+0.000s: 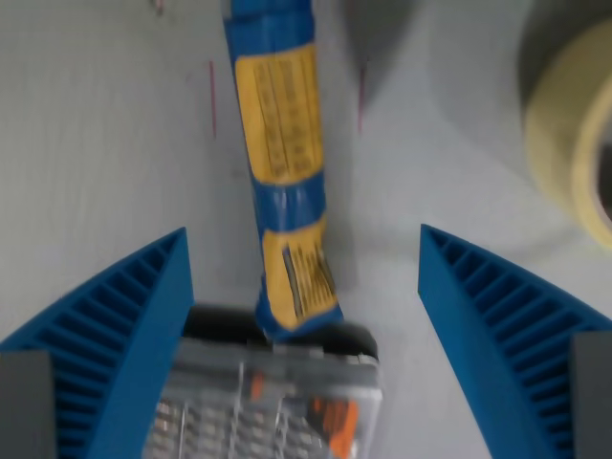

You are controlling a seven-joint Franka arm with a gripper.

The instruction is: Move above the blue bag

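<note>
The gripper point(304, 316) is spread wide and empty, straddling the blue bag point(282, 163), whose near end overlaps a clear box point(277, 402); drifting toward the wrist view's right risks clipping the tape roll point(574, 134)

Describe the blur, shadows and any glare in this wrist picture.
Wrist view: the whole frame is soft, as from motion blur; print on the blue bag's yellow labels is unreadable. The tape roll at the wrist view's right is smeared and cropped. The open gripper's blue fingers keep readable ribs. Soft shadows lie right of the bag and around the roll. No strong glare.
</note>
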